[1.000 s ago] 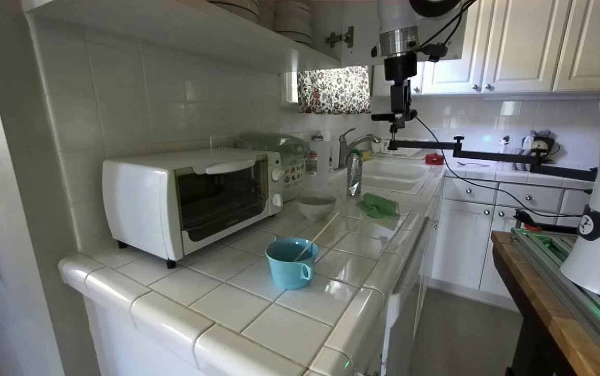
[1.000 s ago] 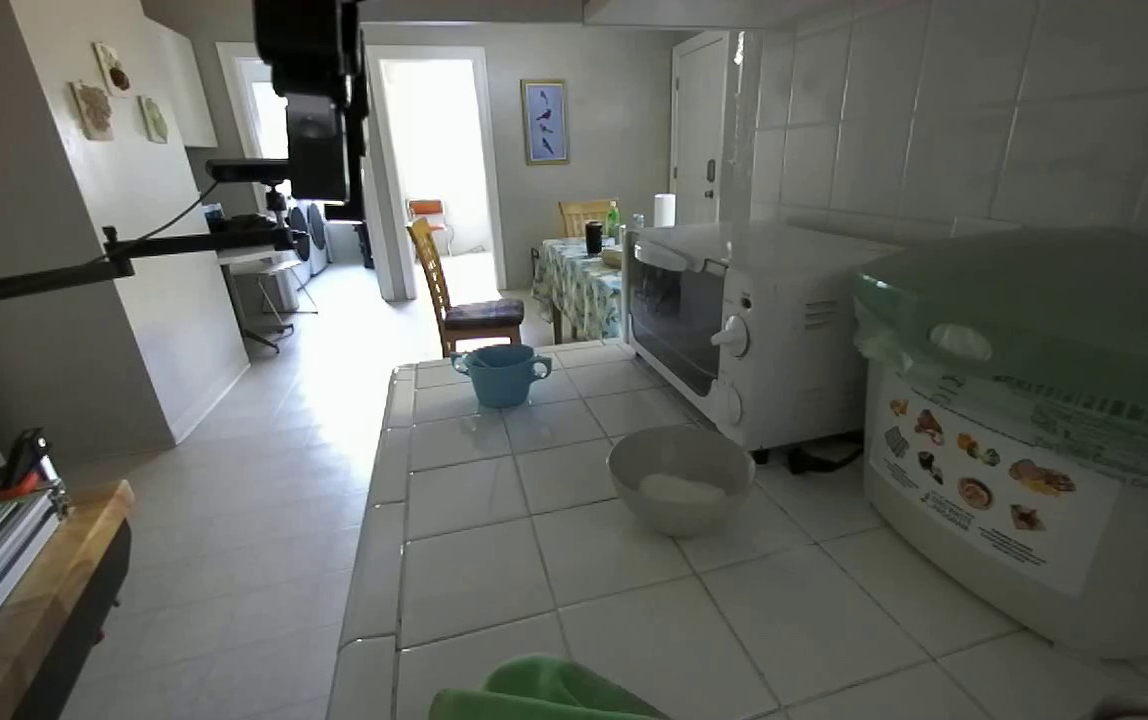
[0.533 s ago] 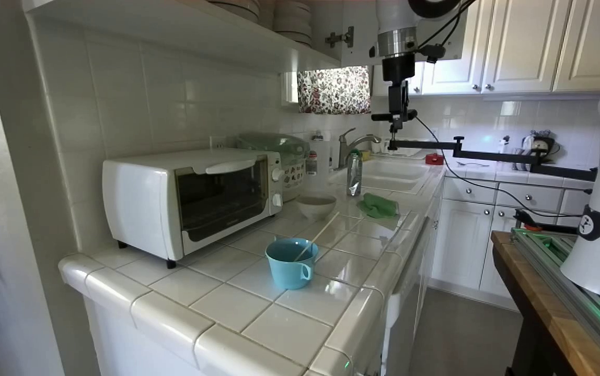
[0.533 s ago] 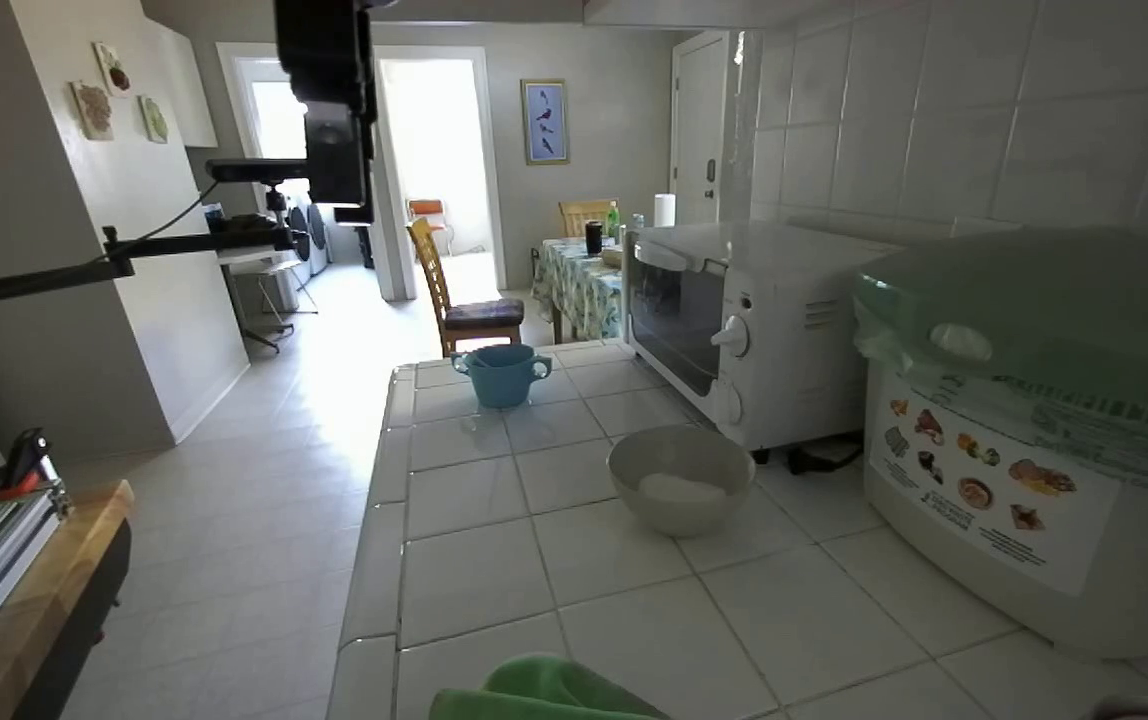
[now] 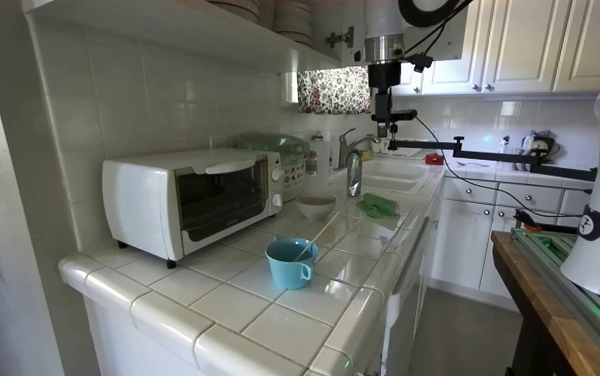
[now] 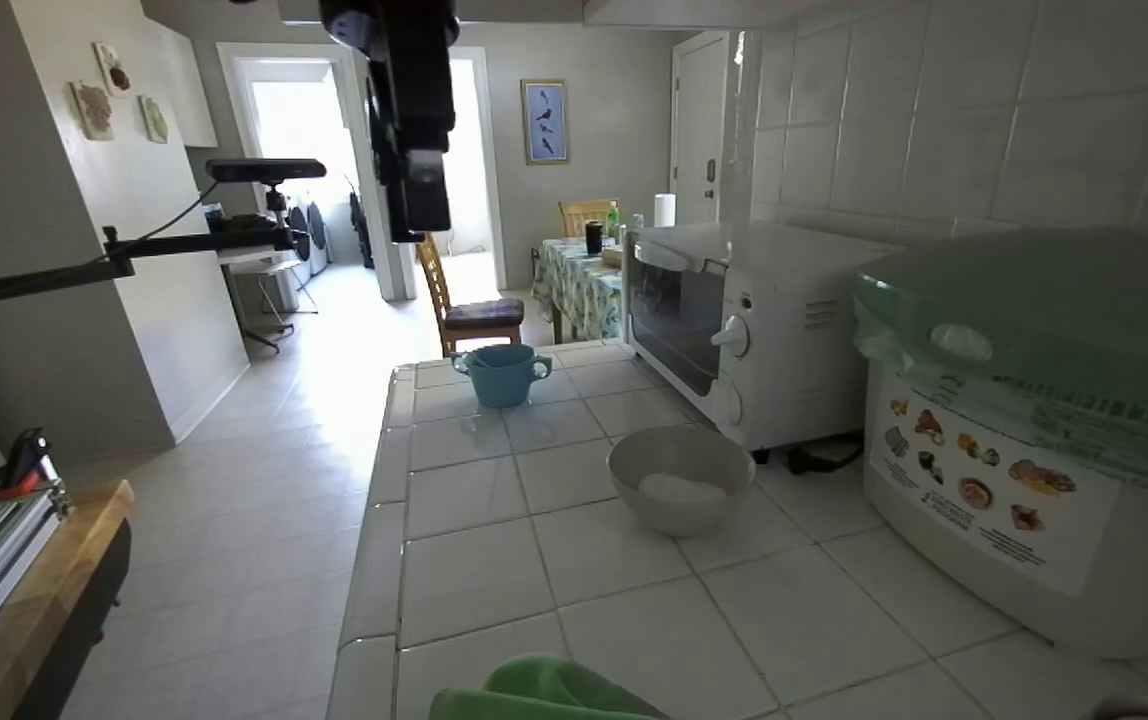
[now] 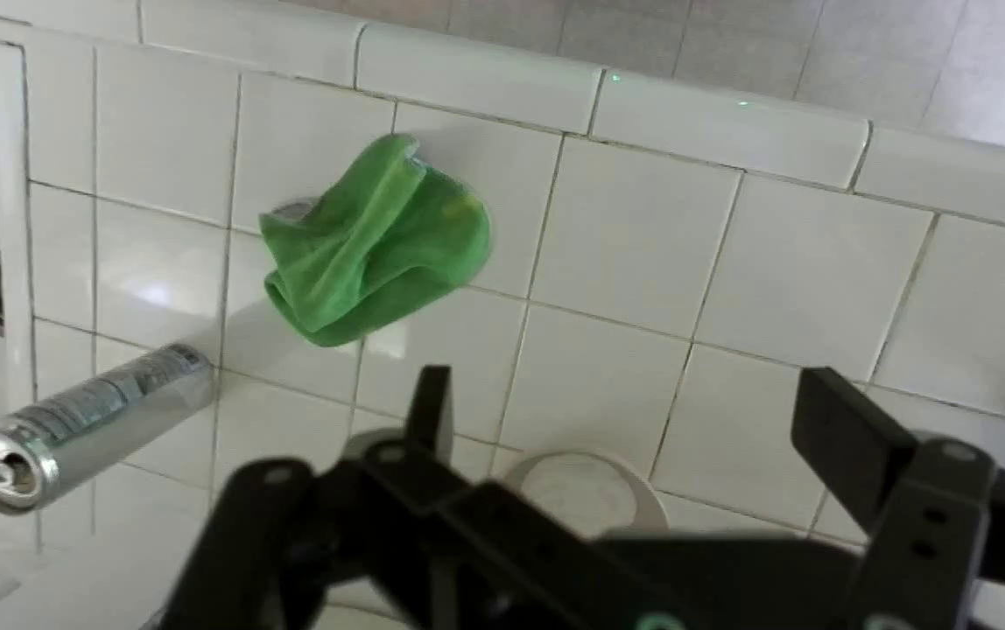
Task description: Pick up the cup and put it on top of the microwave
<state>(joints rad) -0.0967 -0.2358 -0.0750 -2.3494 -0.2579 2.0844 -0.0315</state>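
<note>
- You have the black two-fingered claw [image 7: 629, 420] wide apart.
- Round teal cup [image 5: 285, 274]: upright on white-tiled worktop [image 5: 284, 334].
- Boxy white microwave [image 5: 190, 201]: cup's ten o'clock (in an exterior view).

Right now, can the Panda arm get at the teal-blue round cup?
Probably yes: the black tool stands open and nothing visibly covers the cup, but a thin pale stick at its rim might interfere.

Daylight is glaring through a doorway [image 6: 467, 165] and off the floor [image 6: 339, 400]; up close, my dark pincer [image 7: 621, 404] is looking partly blurred in the wrist view.
</note>
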